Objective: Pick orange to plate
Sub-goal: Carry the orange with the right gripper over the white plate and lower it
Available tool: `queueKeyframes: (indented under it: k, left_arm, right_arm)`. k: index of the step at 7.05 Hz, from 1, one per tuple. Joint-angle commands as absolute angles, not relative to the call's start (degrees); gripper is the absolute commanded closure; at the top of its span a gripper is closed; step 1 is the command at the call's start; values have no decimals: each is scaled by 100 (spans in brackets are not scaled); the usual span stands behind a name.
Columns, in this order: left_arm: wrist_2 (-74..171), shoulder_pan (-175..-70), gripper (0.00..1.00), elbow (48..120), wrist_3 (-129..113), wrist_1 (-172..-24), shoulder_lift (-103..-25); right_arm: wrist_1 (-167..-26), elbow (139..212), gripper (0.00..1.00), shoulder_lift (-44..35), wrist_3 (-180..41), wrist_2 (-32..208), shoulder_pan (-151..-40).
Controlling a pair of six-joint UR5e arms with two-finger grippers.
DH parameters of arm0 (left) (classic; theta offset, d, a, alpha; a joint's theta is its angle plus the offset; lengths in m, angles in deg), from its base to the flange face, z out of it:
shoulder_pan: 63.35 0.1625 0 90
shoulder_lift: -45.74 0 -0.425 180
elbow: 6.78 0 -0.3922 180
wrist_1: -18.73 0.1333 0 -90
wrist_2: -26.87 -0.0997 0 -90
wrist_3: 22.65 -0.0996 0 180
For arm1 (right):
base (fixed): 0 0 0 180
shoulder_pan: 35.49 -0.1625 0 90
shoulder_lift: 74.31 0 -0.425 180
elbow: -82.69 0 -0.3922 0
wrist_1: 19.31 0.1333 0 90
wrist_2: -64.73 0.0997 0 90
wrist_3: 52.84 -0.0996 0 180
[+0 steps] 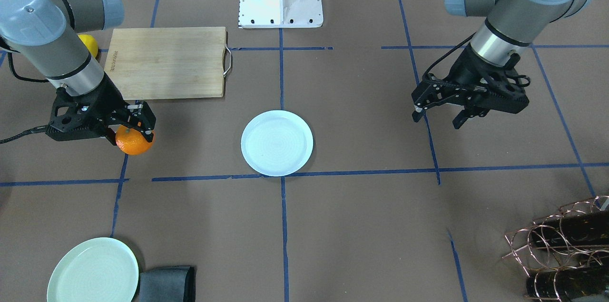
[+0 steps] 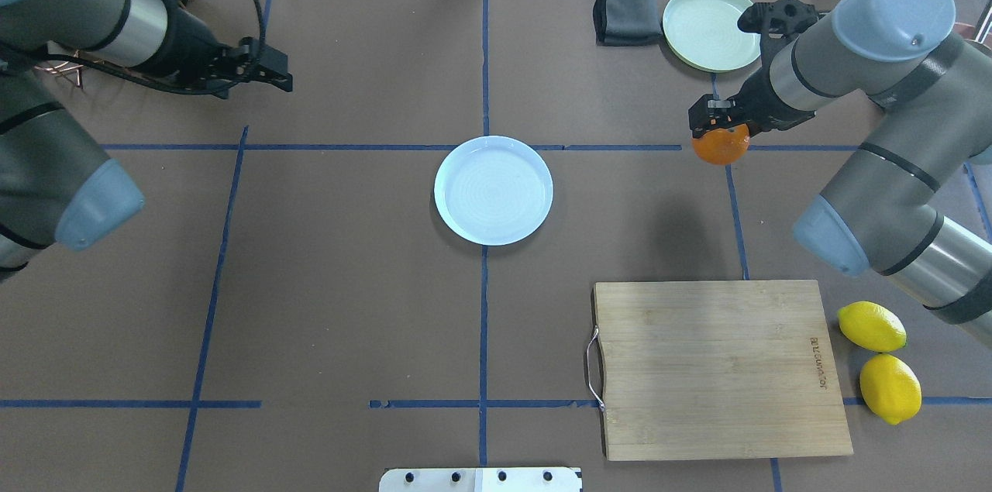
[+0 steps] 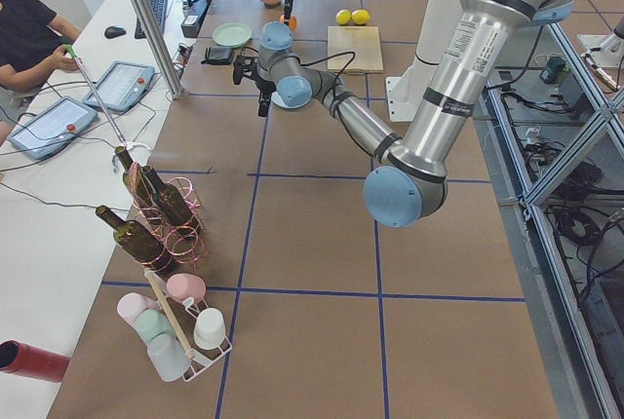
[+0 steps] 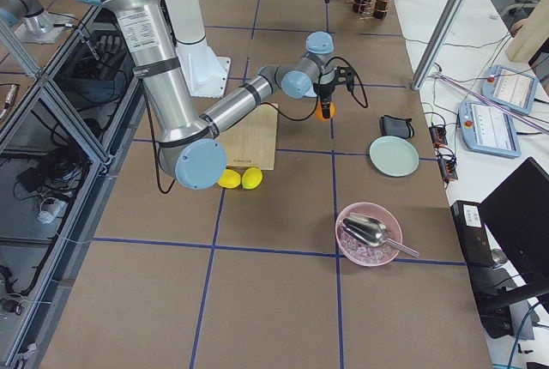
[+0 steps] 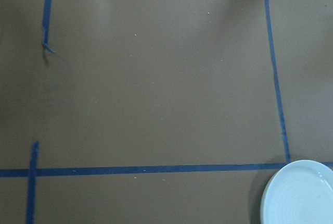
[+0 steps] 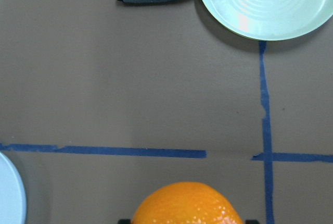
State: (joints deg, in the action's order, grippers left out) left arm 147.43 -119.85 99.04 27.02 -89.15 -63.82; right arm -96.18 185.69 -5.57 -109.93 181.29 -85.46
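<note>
My right gripper [image 2: 719, 132] is shut on the bright orange [image 2: 721, 146], which it holds to the right of the pale bluish-white plate [image 2: 493, 190] and well above the table. In the front-facing view the orange [image 1: 134, 141] hangs under the right gripper [image 1: 135, 131], with the plate [image 1: 277, 142] at the middle. The right wrist view shows the orange's top [image 6: 186, 204] at the bottom edge and the plate's rim [image 6: 10, 193] at the left. My left gripper [image 1: 437, 121] hovers open and holding nothing on the plate's other side, well away from it.
A wooden cutting board [image 2: 721, 368] lies near the robot's base, with two lemons [image 2: 872, 325] beside it. A mint-green plate [image 2: 711, 27] and a folded grey cloth [image 2: 626, 13] sit at the far edge. A wire rack with bottles [image 1: 566, 245] stands at the far left corner.
</note>
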Motion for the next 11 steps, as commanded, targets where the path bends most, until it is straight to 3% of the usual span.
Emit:
queueKeyframes:
  k: [1,4,7,11]
  left_arm:
    - [14692,-12485,0,9913,2314,-8920,-6175]
    - [14675,-12725,0,9677,1322,-8964,-5780]
    - [14710,-12890,0,9631,868,-8938,-5499]
    - [14736,-13453,0,9438,-101,-8885,-5270]
  right_arm:
    - [-9595,18535,100,-1047,-11513,18075,-8140]
    - [-9586,18263,100,-1646,-12200,17039,-7198]
    - [-9595,16773,100,-2840,-12227,16214,-6784]
    - [-9481,16110,100,-3194,-12201,15965,-6546]
